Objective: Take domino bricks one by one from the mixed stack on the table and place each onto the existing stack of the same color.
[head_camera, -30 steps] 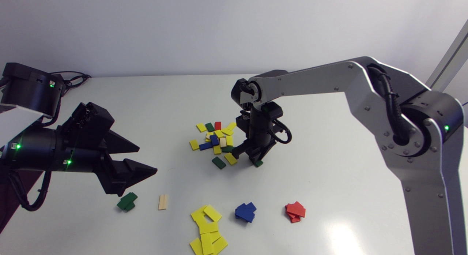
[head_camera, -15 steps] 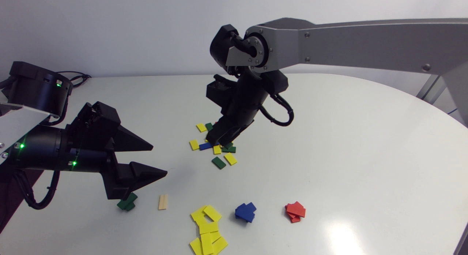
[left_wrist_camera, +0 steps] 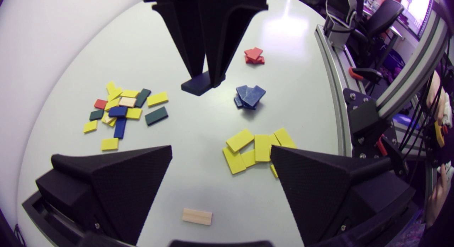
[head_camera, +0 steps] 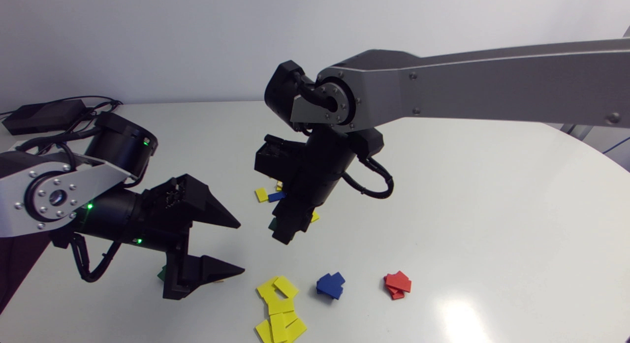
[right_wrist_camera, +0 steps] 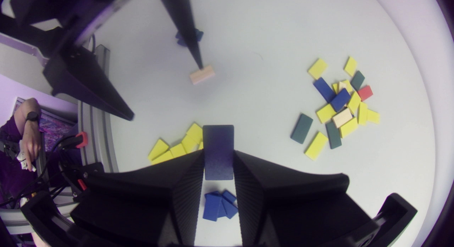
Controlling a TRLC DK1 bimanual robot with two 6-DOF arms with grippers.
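The right arm [head_camera: 443,92] stretches in past the middle, wrist bent down, its hand [head_camera: 284,234] hanging above the tabletop [head_camera: 467,195] with fingers pointing down, clamped on a dark green brick [right_wrist_camera: 219,151]. The left arm [head_camera: 54,195] sits low, its hand [head_camera: 241,248] slanting down, fingers spread wide, one above the other.

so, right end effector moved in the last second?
Yes. The right end effector, shut on a brick, moved from right of the mixed pile to its near side, nearer the yellow stack.
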